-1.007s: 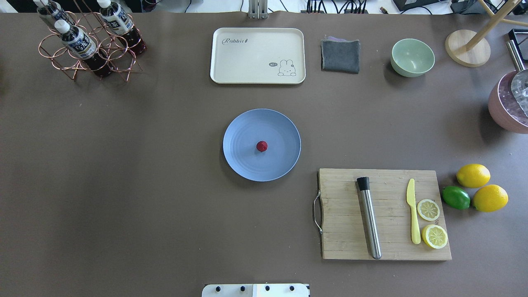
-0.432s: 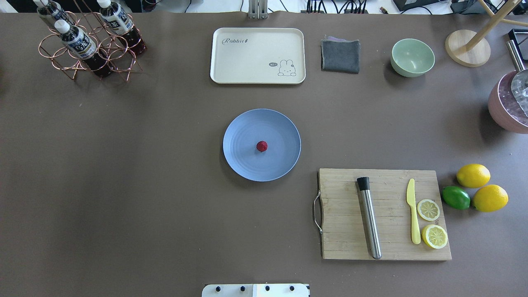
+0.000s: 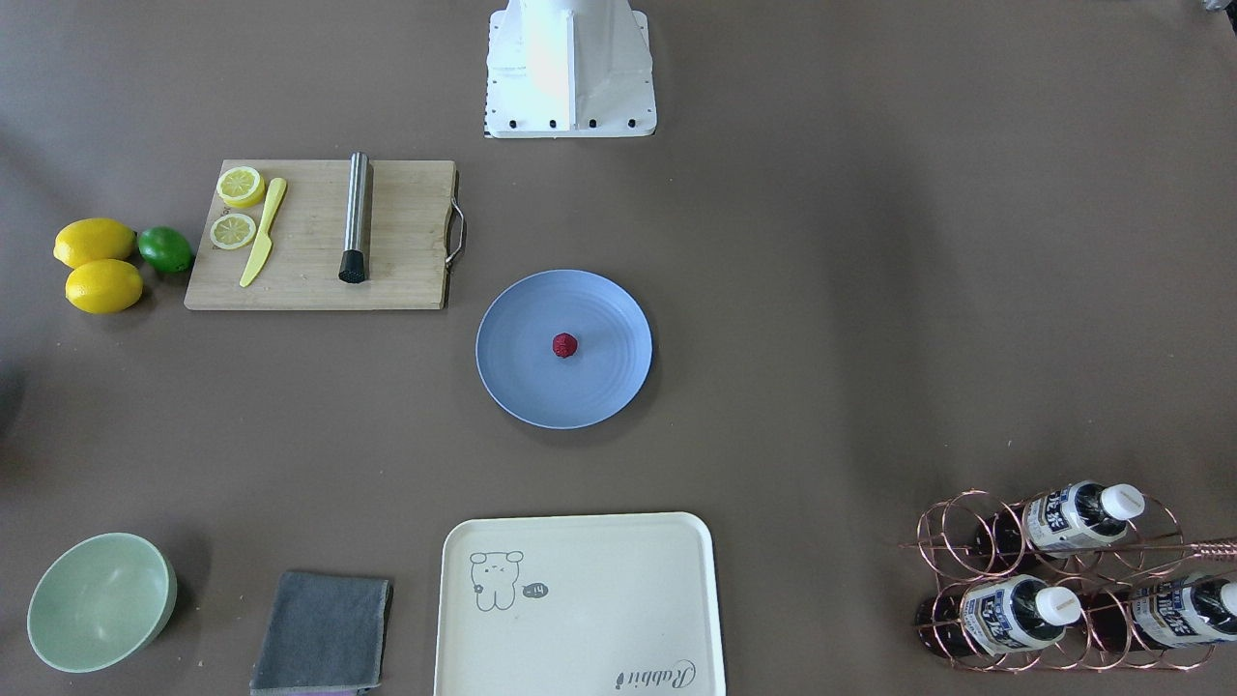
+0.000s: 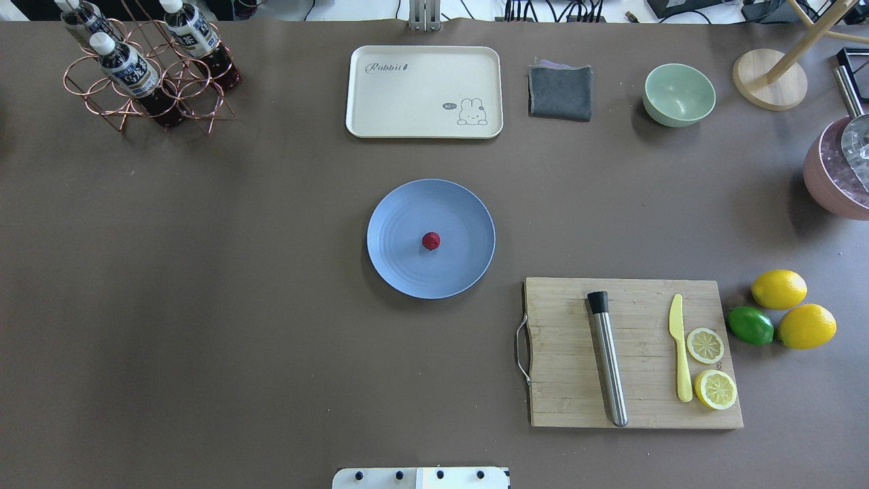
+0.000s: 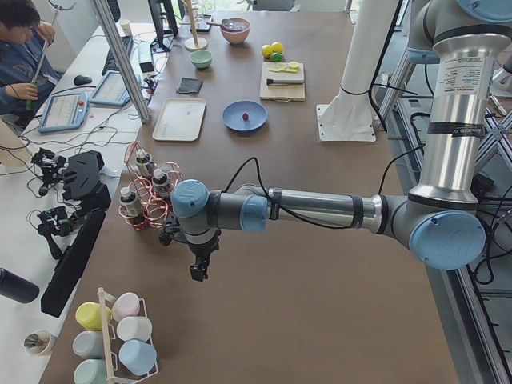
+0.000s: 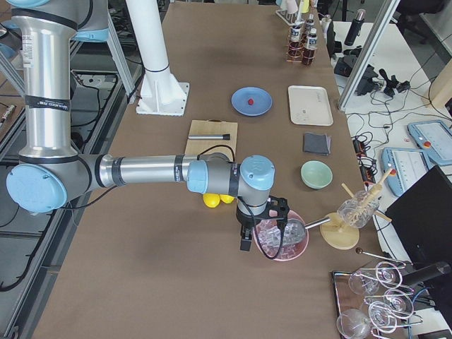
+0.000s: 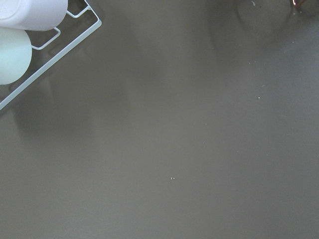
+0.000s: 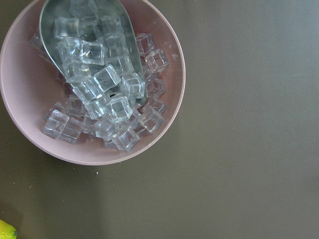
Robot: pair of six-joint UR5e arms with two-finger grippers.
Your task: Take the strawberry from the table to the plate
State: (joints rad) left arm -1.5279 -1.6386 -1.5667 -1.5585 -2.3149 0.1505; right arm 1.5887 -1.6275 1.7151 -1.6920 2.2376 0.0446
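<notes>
Nothing moved: strawberry (image 4: 430, 240) mid plate (image 4: 400, 272), matte grey-brown table (image 4: 204, 305).

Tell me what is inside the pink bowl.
The pink bowl holds clear ice cubes and a metal scoop loaded with more cubes. Ice covers the bowl's bottom, so anything beneath cannot be seen.

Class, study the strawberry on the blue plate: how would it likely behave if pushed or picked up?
The strawberry is small and roundish, so a nudge would probably roll it across the smooth plate. Its bumpy surface likely gives some grip when pinched. Being so tiny against the plate, it is probably very light.
</notes>
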